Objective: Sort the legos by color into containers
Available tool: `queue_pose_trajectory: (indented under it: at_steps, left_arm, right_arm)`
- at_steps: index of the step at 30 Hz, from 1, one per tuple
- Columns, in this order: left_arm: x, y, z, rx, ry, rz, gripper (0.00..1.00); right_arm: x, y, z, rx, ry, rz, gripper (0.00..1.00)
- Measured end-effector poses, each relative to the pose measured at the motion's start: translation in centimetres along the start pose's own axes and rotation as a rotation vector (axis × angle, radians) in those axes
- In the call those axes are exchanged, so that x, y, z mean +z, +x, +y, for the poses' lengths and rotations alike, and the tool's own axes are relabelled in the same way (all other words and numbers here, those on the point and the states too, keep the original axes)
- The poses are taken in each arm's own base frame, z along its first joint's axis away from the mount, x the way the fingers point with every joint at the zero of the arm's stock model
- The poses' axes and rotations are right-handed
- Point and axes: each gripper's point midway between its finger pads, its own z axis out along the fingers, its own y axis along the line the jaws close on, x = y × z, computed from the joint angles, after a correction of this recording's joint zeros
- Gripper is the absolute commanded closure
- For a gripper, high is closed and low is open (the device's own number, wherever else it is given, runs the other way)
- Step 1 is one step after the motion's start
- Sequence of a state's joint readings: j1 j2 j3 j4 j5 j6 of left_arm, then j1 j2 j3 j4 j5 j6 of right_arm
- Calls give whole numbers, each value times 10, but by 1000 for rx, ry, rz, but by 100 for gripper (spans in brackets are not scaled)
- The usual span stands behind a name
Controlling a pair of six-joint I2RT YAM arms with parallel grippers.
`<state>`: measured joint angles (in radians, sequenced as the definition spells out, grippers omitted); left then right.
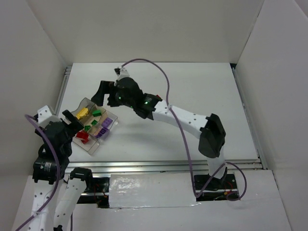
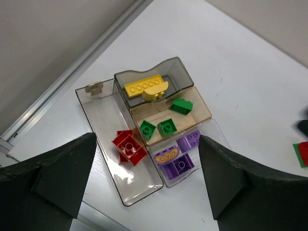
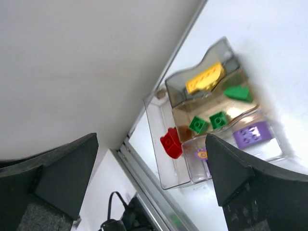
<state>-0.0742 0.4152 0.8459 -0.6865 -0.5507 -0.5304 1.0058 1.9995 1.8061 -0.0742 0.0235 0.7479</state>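
Sorting looks incomplete: most of your legos (image 2: 166,126) lie grouped red, yellow, green and purple in separate compartments of the clear tray (image 2: 96,120), at the left of the surface (image 1: 192,96). Left claw (image 2: 147,185) and right claw (image 3: 151,175) stand wide open, empty. A red and a green brick lie loose to the right of the tray.

- Bright, even light from overhead; the white tabletop (image 1: 192,96) looks almost washed out.
- Only faint, soft shadows under the right arm (image 1: 185,118).
- Glare on the silver tape (image 1: 149,190) at the near edge; small glints on the clear tray (image 2: 137,190).
- Close to the lens, the left hand (image 2: 147,144) shows dark, soft-edged fingers (image 2: 53,183); the legos (image 2: 129,147) look sharp.
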Motion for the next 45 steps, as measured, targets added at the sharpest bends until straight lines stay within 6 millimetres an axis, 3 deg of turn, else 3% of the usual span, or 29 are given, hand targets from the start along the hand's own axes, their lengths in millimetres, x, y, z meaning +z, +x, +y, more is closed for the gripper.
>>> queue_pose_trajectory:
  at_steps: [3,6,10,12,15,17,21,27,39,45]
  left_arm:
    - [11,12,-6,41,-4,65,1]
    - [17,22,-21,74,54,124,1]
    - [21,27,-53,90,208,171,0]
    - [20,29,-69,79,295,172,1]
    - [13,40,-83,89,406,191,0]
    - [7,44,-89,98,463,197,0]
    - [-5,39,-99,101,546,177,1]
    - [-20,35,-110,113,649,156,1]
    - [-41,33,-122,124,759,140,1]
    - [-42,33,-123,138,767,136,0]
  right_arm:
    - [-33,-43,6,-33,30,-82,0]
    - [-56,-67,-36,-43,126,-105,0]
    - [-72,-78,-157,-23,361,-49,0]
    - [-85,-79,-228,-10,517,2,0]
    - [-105,-77,-301,-23,699,83,0]
    - [-106,-76,-327,-58,772,140,1]
    - [-93,-69,-356,-141,812,239,11]
    - [-86,-41,-378,-239,789,388,14]
    - [-60,-38,-381,-285,693,438,33]
    - [-57,-31,-390,-282,703,454,64]
